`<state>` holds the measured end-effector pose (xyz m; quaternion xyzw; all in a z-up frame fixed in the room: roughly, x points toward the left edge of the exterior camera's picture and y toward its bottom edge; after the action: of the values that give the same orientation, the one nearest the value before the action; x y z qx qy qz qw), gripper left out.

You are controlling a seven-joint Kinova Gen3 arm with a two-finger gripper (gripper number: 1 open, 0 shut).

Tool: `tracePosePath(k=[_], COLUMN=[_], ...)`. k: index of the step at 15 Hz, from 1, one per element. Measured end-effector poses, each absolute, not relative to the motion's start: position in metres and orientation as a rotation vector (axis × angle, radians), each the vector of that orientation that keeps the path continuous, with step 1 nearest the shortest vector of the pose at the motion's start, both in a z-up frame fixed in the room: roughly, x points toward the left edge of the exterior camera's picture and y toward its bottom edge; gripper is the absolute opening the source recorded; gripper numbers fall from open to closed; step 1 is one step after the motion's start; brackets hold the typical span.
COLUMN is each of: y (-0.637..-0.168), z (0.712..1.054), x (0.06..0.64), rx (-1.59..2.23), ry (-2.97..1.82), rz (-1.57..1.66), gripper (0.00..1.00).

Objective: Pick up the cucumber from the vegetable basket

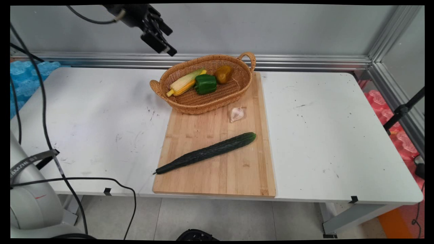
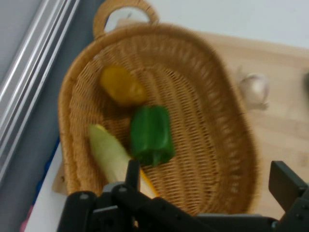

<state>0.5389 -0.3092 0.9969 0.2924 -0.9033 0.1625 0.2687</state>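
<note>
My black gripper (image 1: 170,42) hangs high above the table's back, up and left of a wicker basket (image 1: 203,107). Its fingers stand open with nothing between them. In the hand view the gripper (image 2: 209,176) looks down into the basket (image 2: 217,145), which holds a corn cob (image 2: 108,150), a green pepper (image 2: 152,135) and a yellow pepper (image 2: 122,87). From the main view the corn (image 1: 185,82) lies left, the green pepper (image 1: 205,84) in the middle, the yellow pepper (image 1: 223,74) right. The basket rests on the far end of a wooden cutting board (image 1: 230,173).
A garlic bulb (image 1: 236,114) and a long dark cucumber (image 1: 206,152) lie on the board in front of the basket. Black cables (image 1: 44,112) hang at the left. Blue foam (image 1: 23,78) lies past the left edge, pink foam (image 1: 403,135) past the right.
</note>
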Motion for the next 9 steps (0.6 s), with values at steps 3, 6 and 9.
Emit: tracePosePath(k=[3,6,9], y=[-0.325,-0.343,-0.360], z=[0.974,0.950,0.927], x=[0.532,0.524,0.515], rx=[0.814,0.835,0.856], ry=[-2.466,-2.489,-2.505], rz=[0.454,0.459,0.459], gripper=[1.00,1.00,1.00])
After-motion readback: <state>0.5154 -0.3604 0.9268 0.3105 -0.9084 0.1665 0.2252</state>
